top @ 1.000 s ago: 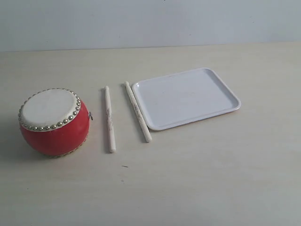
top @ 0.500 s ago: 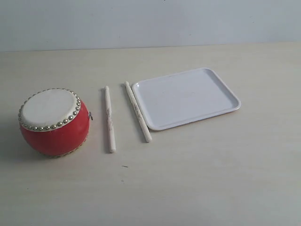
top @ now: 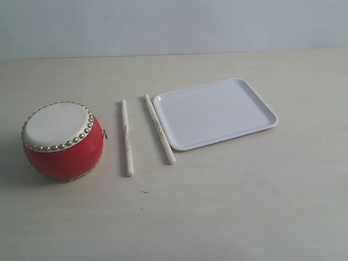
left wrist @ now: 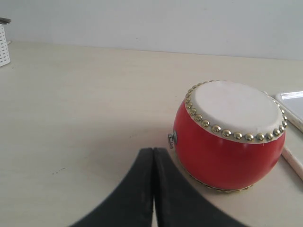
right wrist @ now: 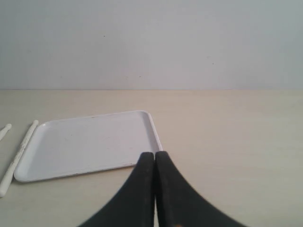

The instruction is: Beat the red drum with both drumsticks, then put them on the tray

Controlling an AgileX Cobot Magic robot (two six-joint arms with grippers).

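The red drum stands on the table at the left, skin side up; the left wrist view shows the drum too. Two cream drumsticks lie side by side between drum and tray: one drumstick nearer the drum, the other drumstick along the tray's edge. The white tray lies flat and holds nothing; the right wrist view also has the tray in it. My left gripper is shut and holds nothing, a short way from the drum's side. My right gripper is shut and bare, above the table, well short of the tray. Neither arm shows in the exterior view.
A pale wall runs behind the beige table. A white slotted object sits at the table's far edge in the left wrist view. A drumstick lies beside the tray in the right wrist view.
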